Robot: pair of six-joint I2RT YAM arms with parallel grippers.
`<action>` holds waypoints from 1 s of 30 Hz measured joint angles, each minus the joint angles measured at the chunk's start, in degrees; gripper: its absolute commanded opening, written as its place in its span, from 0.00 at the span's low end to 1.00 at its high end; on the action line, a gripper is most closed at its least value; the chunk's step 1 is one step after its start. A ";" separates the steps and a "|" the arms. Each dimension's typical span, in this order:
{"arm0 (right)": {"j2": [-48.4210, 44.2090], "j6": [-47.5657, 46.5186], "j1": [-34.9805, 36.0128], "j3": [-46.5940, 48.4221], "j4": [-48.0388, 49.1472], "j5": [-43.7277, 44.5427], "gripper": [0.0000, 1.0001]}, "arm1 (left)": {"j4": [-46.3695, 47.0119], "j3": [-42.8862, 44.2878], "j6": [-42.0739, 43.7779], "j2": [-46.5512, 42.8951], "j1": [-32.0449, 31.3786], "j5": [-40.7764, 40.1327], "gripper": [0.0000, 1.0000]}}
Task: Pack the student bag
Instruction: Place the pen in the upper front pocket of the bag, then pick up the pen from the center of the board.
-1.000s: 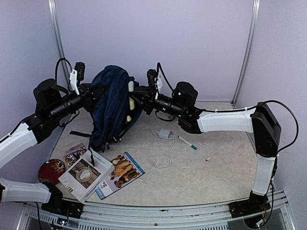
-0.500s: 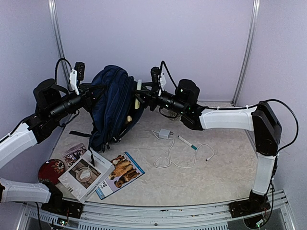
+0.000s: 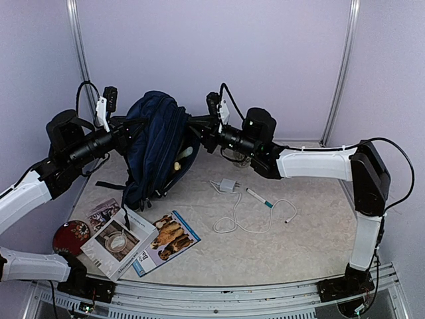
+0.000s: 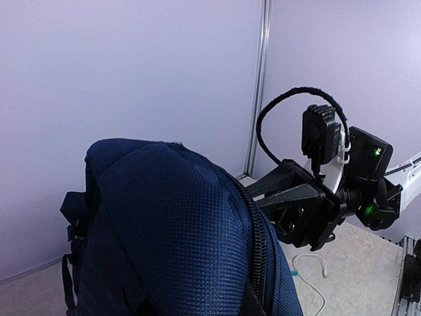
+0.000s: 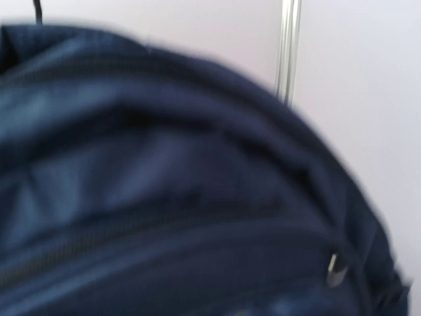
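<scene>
Facing lilac wall panels and metal posts, over a pale marbled table point(image 3: 319, 239).

Finding the student bag point(image 3: 156, 149) standing upright at the back, left of centre, mouth turned toward the right arm, with something pale and cream-coloured point(image 3: 184, 154) showing inside the opening.

Seeing the left gripper point(image 3: 126, 126) reaching in at the bag's upper left edge, jaws pressed together, pinching the navy fabric there. Getting close weave and the zip line of the bag point(image 4: 171, 224) from the left wrist camera.

Seeing the right gripper point(image 3: 197, 124) meeting the bag's upper right rim. Catching it again from the left wrist point(image 4: 263, 197), fingertips against the zip edge. Failing to tell whether those jaws are spread or pressed together. Getting only blurred navy cloth point(image 5: 164, 164) and a metal zip pull point(image 5: 333, 268) from the right wrist camera.

Noting loose items on the table:
- white charger with its cable point(image 3: 228, 185), right of the bag
- pen with a teal cap point(image 3: 257, 197), just beside the cable
- two booklets point(image 3: 171, 239) point(image 3: 119, 244) in front of the bag, overlapping
- red disc point(image 3: 70, 234) near the left front corner
</scene>
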 measured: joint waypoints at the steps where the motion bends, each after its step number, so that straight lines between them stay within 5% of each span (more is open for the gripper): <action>1: 0.09 -0.42 0.00 0.44 0.35 0.11 0.20 | -0.02 0.00 0.00 0.00 0.02 0.09 0.00; 12: -1.57 -2.40 0.00 3.06 -2.58 -1.20 0.34 | 0.00 -0.20 0.00 -0.24 0.07 0.15 0.00; 23: -18.97 -4.26 -4.13 9.44 -43.12 10.67 0.50 | 0.00 -0.20 0.02 -0.24 0.13 -0.09 0.00; 28: -14.27 -0.50 -11.21 10.43 -61.99 16.22 0.57 | 0.00 -0.20 0.00 -0.22 0.13 -0.04 0.00; 30: -9.18 0.55 -13.03 10.88 -69.07 17.77 0.70 | 0.02 -0.20 0.00 -0.20 0.13 -0.07 0.00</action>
